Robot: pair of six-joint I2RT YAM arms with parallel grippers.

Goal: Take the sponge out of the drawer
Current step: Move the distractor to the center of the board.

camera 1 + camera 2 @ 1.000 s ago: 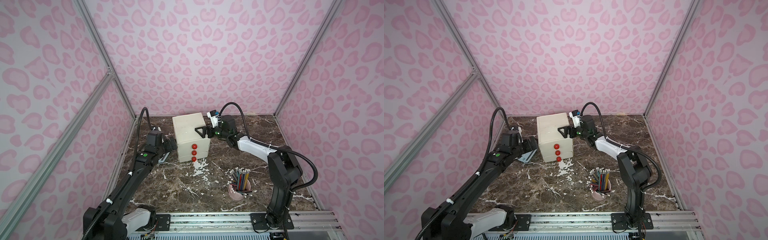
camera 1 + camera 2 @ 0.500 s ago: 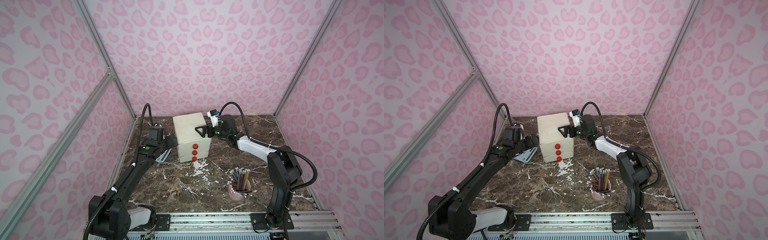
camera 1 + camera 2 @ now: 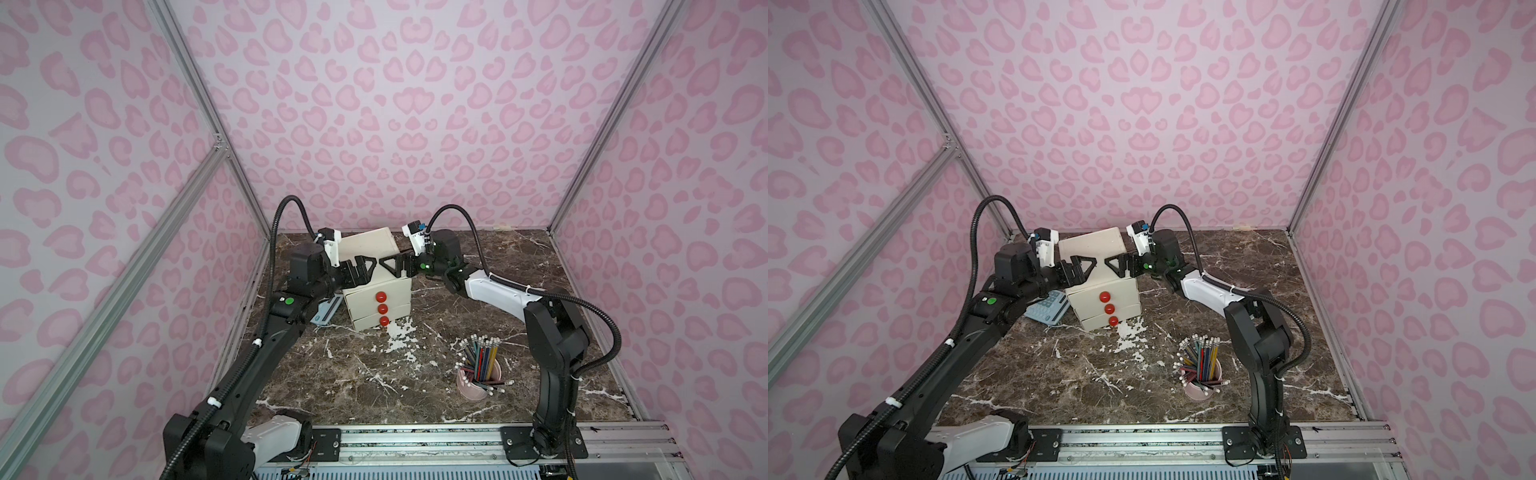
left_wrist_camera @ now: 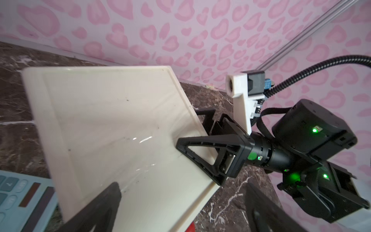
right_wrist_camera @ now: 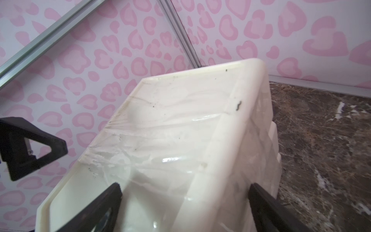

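Cup [image 3: 478,384] and calculator [image 3: 1048,309] on a marble table [image 3: 374,386]
The pink cup, stuffed with pencils [image 3: 482,359], stands front right; the pale blue calculator lies flat at the back left, well apart. White specks [image 3: 401,336] mark the dark tabletop between them. Pink-patterned walls [image 3: 395,104] enclose everything.

You are looking at a table [image 3: 374,395] where a drawer box [image 3: 370,247] is sitting near the back, in the middle. Three knobs [image 3: 381,308] are stacking up on its front. A calculator [image 3: 326,311] is lying just beside the box, on its left. A cup of pencils [image 3: 478,370] is standing well apart, nearer the front, on the right. The left gripper [image 3: 365,268] and the right gripper [image 3: 395,266] are hanging over the box's top, facing each other.
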